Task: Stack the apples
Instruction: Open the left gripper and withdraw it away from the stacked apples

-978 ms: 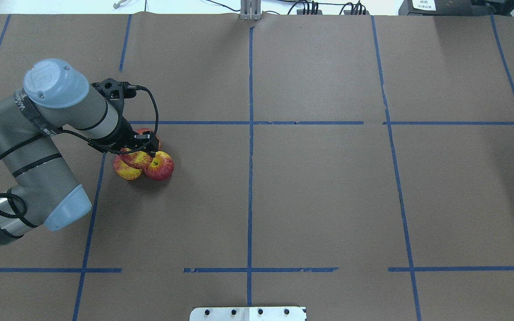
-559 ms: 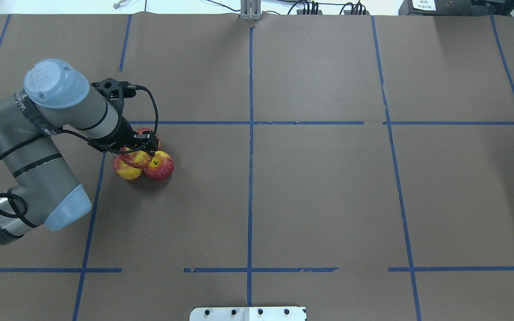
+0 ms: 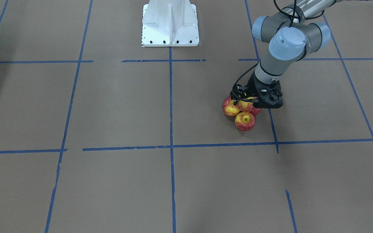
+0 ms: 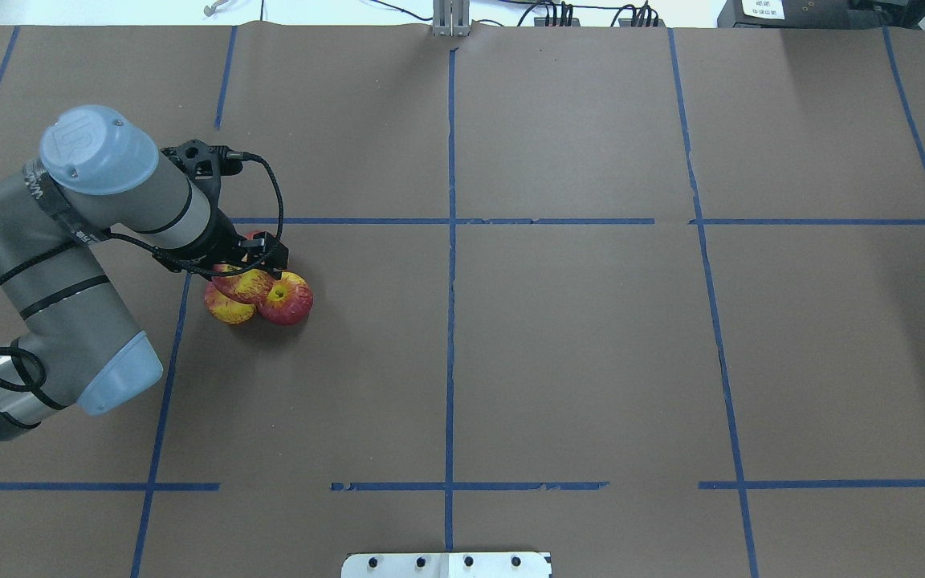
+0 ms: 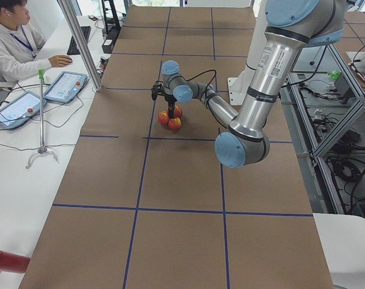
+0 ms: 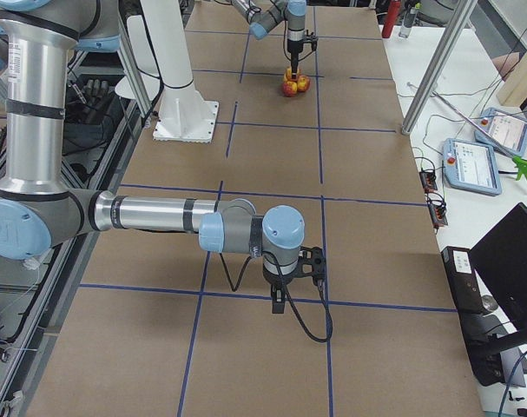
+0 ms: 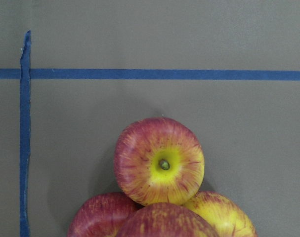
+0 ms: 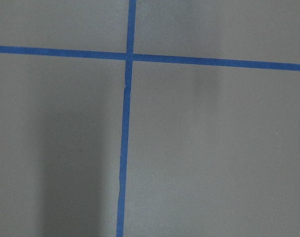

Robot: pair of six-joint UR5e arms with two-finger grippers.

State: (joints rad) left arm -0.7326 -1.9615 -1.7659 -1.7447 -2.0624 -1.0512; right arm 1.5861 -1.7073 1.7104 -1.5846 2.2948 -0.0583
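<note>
From the front, the left gripper (image 3: 250, 102) hangs just over the top apple (image 3: 245, 106). Overhead, that apple lies toward the gripper's seven o'clock, crowning three touching apples (image 4: 287, 299). At the wrist view's six o'clock sit the apples; no fingers show, so clenched or released, I cannot tell.

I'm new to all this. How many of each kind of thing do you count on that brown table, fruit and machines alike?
Small red-and-yellow apples: 4
Grey robot arms with pale blue caps: 2
White metal pedestal: 1
Total: 7
</note>
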